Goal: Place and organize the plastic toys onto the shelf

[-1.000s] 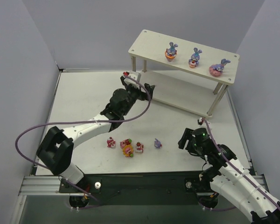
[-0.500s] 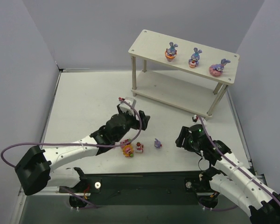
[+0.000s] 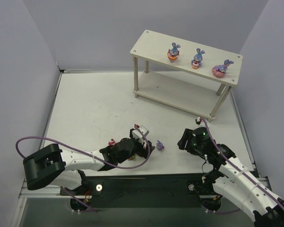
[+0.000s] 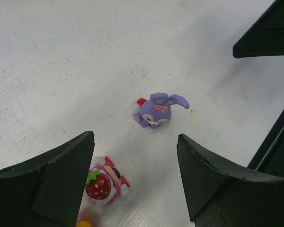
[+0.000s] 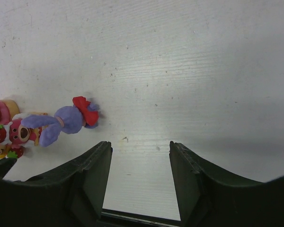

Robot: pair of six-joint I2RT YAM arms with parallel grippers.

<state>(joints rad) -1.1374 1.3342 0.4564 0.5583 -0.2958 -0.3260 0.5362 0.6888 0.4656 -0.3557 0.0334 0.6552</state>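
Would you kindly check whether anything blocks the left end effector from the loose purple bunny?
Nothing visible does: bare table lies between the open left end effector and the purple bunny; a strawberry toy sits off to the side.

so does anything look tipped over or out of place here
The small purple plastic bunny with a red bow seems to sit upright on the white table, its ears pointing up. Nothing looks spilled or broken.
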